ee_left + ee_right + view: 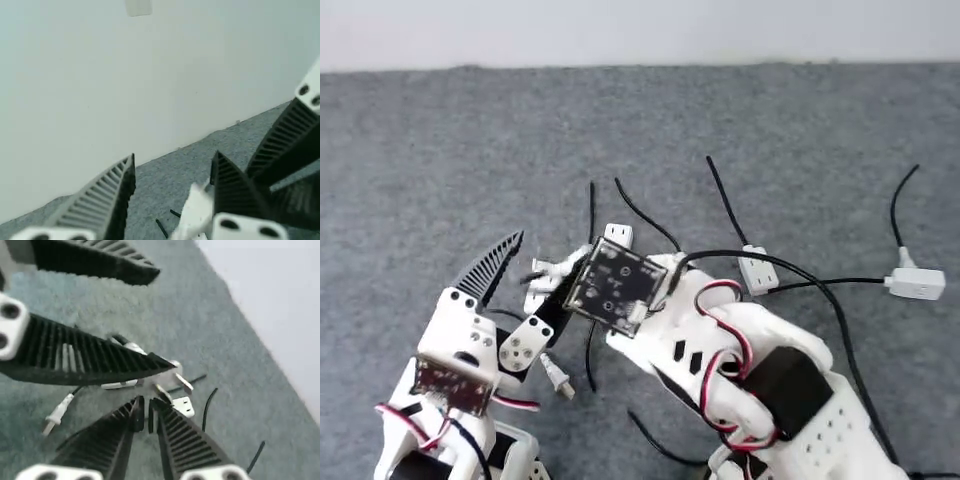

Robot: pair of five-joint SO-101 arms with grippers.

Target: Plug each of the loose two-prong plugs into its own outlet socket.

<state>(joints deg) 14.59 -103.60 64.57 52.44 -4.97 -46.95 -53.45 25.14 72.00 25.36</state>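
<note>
The left gripper [174,159] is part open, with nothing between its 2 ribbed black fingers [102,202]. It sits toward the near-left corner of the grey carpet [440,170] and points at the carpet's middle.

The right gripper [146,411] is closed down to a thin slit. In the high view its tips are hidden beneath that arm's own camera board [615,285], near the middle of the carpet. A small white plug [172,385] with bare metal prongs lies right at those tips; it may be pinched there, but I cannot tell. One finger of the left gripper crosses just beside this plug.

4 white sockets on black cords lie on the carpet:
- The left socket is partly hidden by the left gripper's finger and the small plug.
- The centre socket [618,236] is just beyond the camera board.
- The middle-right socket [757,270] is close beside the right arm, on its far side.
- The right-edge socket [917,285] is by the carpet's right edge, well apart from both grippers.

A loose plug [557,375] lies flat between the 2 arms toward the near edge, touched by neither gripper
</note>
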